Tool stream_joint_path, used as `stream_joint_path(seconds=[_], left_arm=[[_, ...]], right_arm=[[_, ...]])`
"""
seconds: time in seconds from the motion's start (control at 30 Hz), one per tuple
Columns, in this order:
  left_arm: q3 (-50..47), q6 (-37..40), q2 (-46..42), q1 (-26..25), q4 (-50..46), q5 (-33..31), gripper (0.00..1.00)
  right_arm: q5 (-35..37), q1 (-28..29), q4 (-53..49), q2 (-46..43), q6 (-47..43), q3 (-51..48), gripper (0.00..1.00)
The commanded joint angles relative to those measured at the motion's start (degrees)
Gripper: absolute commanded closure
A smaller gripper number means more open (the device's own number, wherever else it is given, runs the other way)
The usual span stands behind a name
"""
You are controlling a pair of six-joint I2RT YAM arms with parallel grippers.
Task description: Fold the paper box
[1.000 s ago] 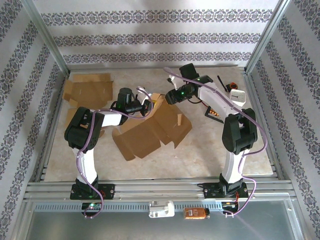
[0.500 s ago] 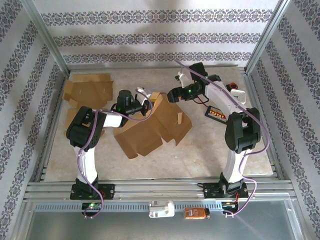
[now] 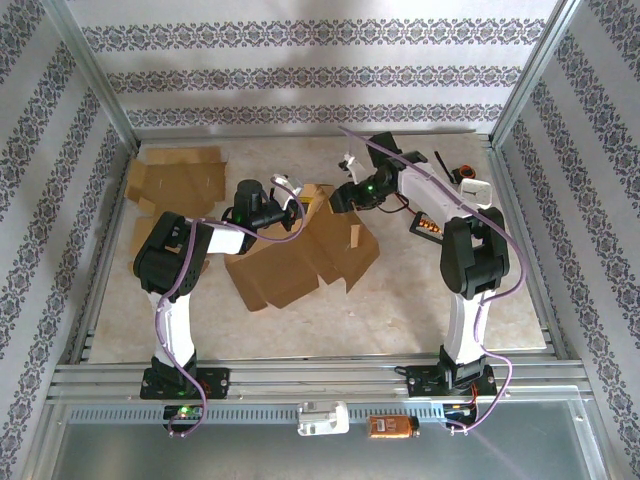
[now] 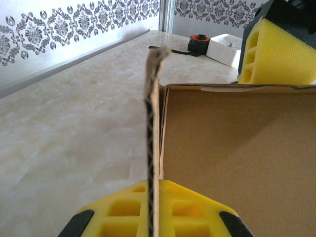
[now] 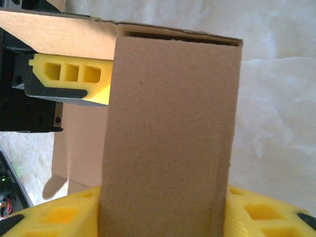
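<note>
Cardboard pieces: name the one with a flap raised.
The centre box, its flap pinched upright in the left pincer; the blanks at the far left lie flat.

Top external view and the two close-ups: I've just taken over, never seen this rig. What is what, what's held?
Two robot arms are bolted at the near edge of the table. The top picture looks down from above and behind them; each close-up comes from a wrist camera. A half-folded paper box lies mid-table, spare flat cardboard far left. The left fingers are clamped on a box wall's edge. A flap stands between the right fingers; whether they grip it I cannot tell.
</note>
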Motion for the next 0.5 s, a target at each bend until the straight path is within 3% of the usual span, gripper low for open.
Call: stream_joint_path(seconds=[0.0,0.1,0.2,0.47], left_arm=[[1.45,-0.48,0.97,-0.11,2.61,0.69,1.00],[1.79,-1.16,1.01,-0.15,3.27,0.79,0.98],[1.86,-2.13,0.73,-0.17,4.64,1.07,0.69],[-4.09,-5.57,-4.37,1.32,11.87,0.48,0.31]], right_arm=[[-0.66,0.53,-0.85,-0.06,-1.44,2.05,0.53],[2.49,1.27,-1.25,-1.32,-2.92,2.08,0.54],[9.36,2.20,-1.39,-2.90,-4.72,2.07,0.56],[26.53,6.53,-1.91,-7.00,-17.25,1.81,0.56]])
